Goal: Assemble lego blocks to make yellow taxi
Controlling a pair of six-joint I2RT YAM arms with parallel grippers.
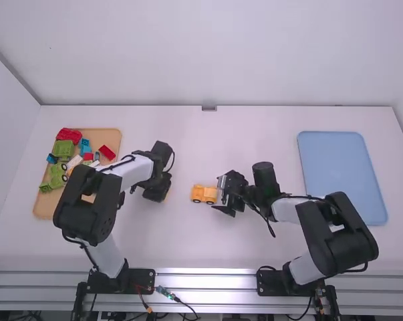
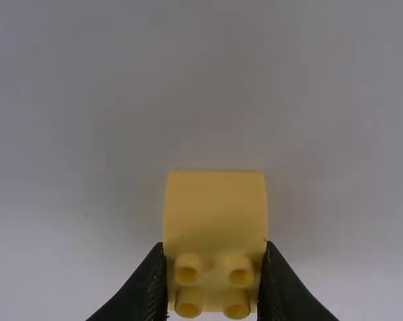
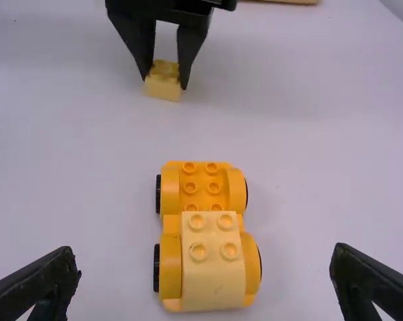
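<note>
My left gripper [image 1: 160,191] is low over the table, left of the middle. In the left wrist view my left gripper [image 2: 213,281] is shut on a yellow block [image 2: 216,214] with several studs. The orange-yellow wheeled car base [image 1: 204,194] stands on the table between the two grippers. On one end of it, in the right wrist view, sits a paler yellow block [image 3: 213,267]; studs show on the other end. My right gripper [image 1: 226,194] is beside the car's right end. Its fingers are wide apart around the car without touching it in the right wrist view, the right gripper [image 3: 206,284] standing open.
A wooden tray [image 1: 44,204] at the left holds several red, green and blue lego pieces, partly under the left arm. A blue tray [image 1: 341,174] lies at the right, beyond the right arm.
</note>
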